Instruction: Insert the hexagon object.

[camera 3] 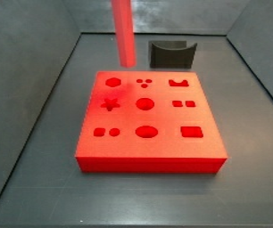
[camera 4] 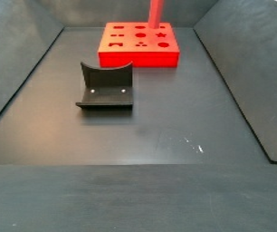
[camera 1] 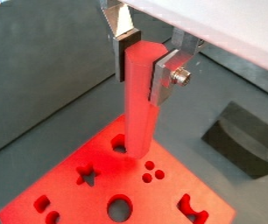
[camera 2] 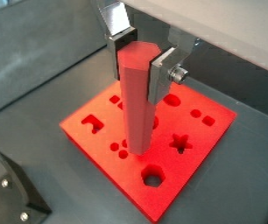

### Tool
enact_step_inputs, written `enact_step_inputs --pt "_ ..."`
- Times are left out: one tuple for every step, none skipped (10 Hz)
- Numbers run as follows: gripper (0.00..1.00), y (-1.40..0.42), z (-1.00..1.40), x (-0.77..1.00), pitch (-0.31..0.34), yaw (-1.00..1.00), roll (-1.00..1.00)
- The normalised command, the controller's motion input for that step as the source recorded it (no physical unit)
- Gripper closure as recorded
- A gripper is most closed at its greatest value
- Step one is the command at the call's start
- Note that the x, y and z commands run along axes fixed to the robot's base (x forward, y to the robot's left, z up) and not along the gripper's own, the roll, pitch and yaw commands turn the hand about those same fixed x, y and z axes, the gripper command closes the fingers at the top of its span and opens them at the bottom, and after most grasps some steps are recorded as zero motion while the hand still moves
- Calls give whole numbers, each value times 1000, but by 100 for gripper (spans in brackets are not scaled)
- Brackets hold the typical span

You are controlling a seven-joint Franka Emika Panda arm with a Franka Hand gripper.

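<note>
Gripping hexagon object [camera 2: 137, 96], hand [camera 2: 144, 52] above red block [camera 2: 201, 140]

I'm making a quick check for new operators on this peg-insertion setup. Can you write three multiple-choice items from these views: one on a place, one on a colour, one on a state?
1. Where is the hexagon object?
A. Lying on the floor
B. Upright above the red block
C. Resting on the fixture

2. What colour is the fixture?
A. Dark grey
B. Red
C. White

3. What is the gripper doing?
A. Open, holding nothing
B. Shut on the fixture
C. Shut on the hexagon object

Answers:
1 B: both side views show it hanging upright over the block.
2 A: both side views show it dark grey.
3 C: both wrist views show the fingers clamping its top.
</note>
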Motion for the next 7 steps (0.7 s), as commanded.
enact_step_inputs --pt "100 0 -274 183 287 317 277" --pt "100 0 -140 137 201 177 130" --pt "100 0 0 -71 -10 80 0" --pt "100 0 -80 -409 -177 0 -7" --pt "100 14 -129 -440 -171 -131 -17" --pt "100 0 -103 -371 -159 -126 -7" --pt "100 0 -97 0 -97 0 -16"
